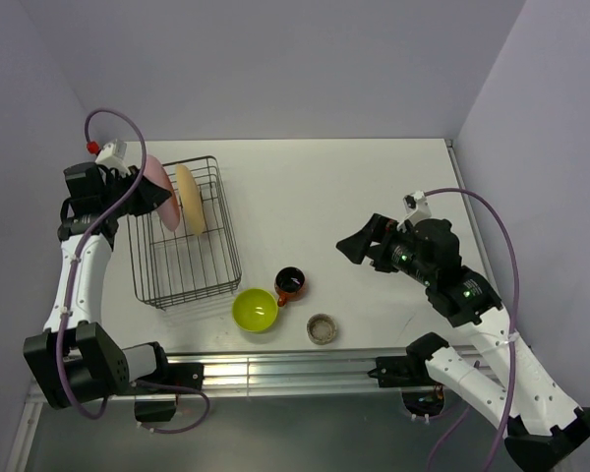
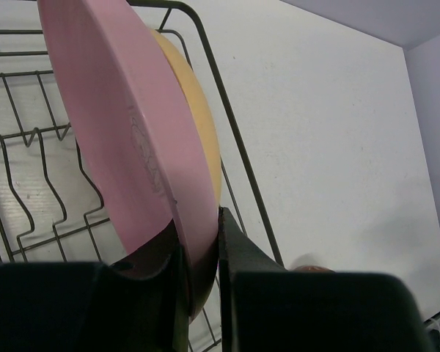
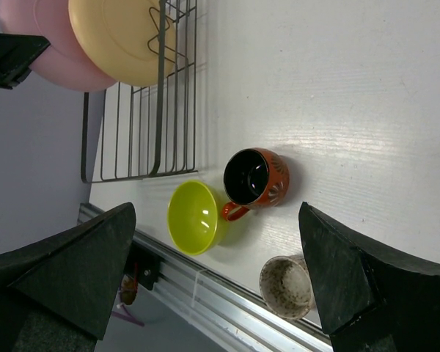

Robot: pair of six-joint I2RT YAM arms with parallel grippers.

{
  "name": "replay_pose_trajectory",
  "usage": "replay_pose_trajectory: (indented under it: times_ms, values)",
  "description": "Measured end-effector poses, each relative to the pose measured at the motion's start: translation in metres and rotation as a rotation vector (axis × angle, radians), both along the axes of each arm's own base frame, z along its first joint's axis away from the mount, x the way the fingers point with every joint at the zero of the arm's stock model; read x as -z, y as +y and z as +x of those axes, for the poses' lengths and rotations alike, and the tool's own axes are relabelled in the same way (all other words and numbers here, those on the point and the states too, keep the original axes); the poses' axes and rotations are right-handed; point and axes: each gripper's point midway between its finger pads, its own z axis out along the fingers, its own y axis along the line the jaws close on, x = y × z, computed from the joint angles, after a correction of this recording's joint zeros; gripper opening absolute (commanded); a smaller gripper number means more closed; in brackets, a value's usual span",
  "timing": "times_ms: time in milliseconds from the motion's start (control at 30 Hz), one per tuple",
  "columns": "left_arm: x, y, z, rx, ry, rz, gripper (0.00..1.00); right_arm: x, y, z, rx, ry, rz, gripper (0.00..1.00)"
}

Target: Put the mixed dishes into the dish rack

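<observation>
Off the dish rack's near right corner sit the grey-beige cup, lime-green bowl and red-orange mug. Right of the rack, the right gripper gapes wide, empty. At the rack's far end, the left gripper clamps the pink plate beside the upright yellow-orange plate.

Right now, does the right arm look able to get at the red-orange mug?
Probably yes. The right fingers stand open, facing the mug across bare table, with nothing between. The lime-green bowl crowds its handle side, so the other side looks easier.

Bright even light, soft shadows, sheen on table; left-wrist foreground prob. defocused.
</observation>
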Motion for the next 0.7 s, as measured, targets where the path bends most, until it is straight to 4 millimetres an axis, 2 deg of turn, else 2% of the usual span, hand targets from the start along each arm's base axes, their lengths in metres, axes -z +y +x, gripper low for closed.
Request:
replay_pose_trajectory:
  times_ms: [233, 700]
  values:
    - [0.007, -0.001, -0.021, -0.024, 0.008, 0.008, 0.0, 0.001, 0.002, 0.0, -0.008, 0.006, 0.002, 1.0]
    - [0.005, -0.005, -0.024, 0.002, 0.001, 0.002, 0.0, 0.001, 0.004, 0.0, -0.016, 0.006, 0.006, 1.0]
